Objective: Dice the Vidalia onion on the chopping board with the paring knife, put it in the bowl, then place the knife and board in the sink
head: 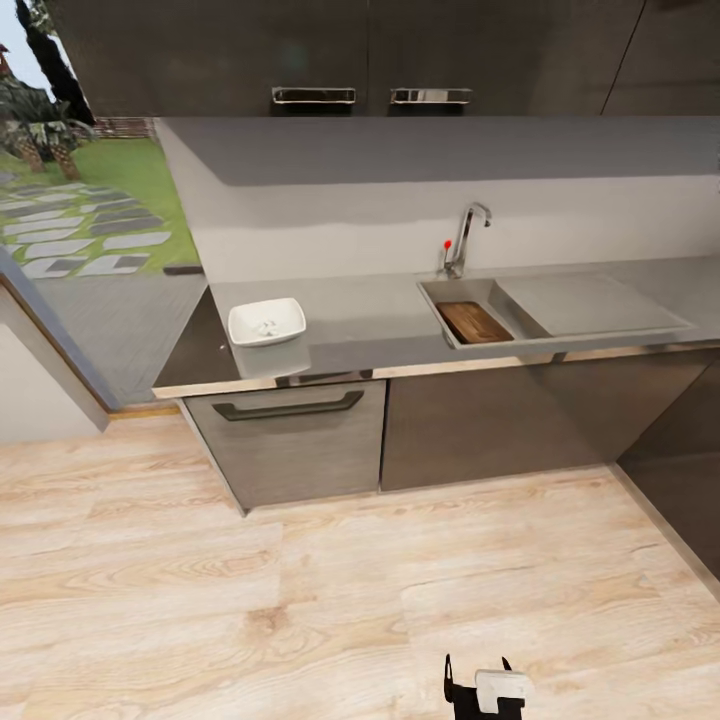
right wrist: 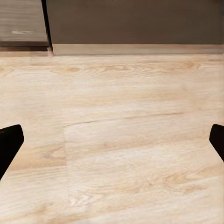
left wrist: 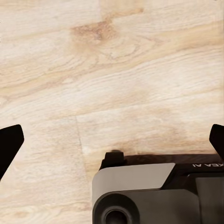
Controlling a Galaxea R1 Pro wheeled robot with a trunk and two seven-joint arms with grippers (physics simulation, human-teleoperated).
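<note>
While I stand back on the pale wooden floor [head: 300, 600], the long grey desk [head: 370, 325] runs across the head view ahead of me, above dark cabinets [head: 470, 420]. Set into its right part is the steel sink [head: 555, 310], with a tall tap [head: 468, 235] behind it. The brown chopping board [head: 474, 322] lies flat inside the basin. I judge it stiff, fairly heavy and awkward to lift, best taken by a long edge. The white bowl [head: 266, 322] sits on the desk well to the left of the sink, with something small and pale in it; it looks smooth and breakable, so I would hold its rim. I cannot make out the knife or onion from here.

Nothing stands between me and the desk. Both wrist views look down at bare floor. The left pincer [left wrist: 112, 140] has its fingers wide apart and empty, and so does the right pincer [right wrist: 112, 140].
</note>
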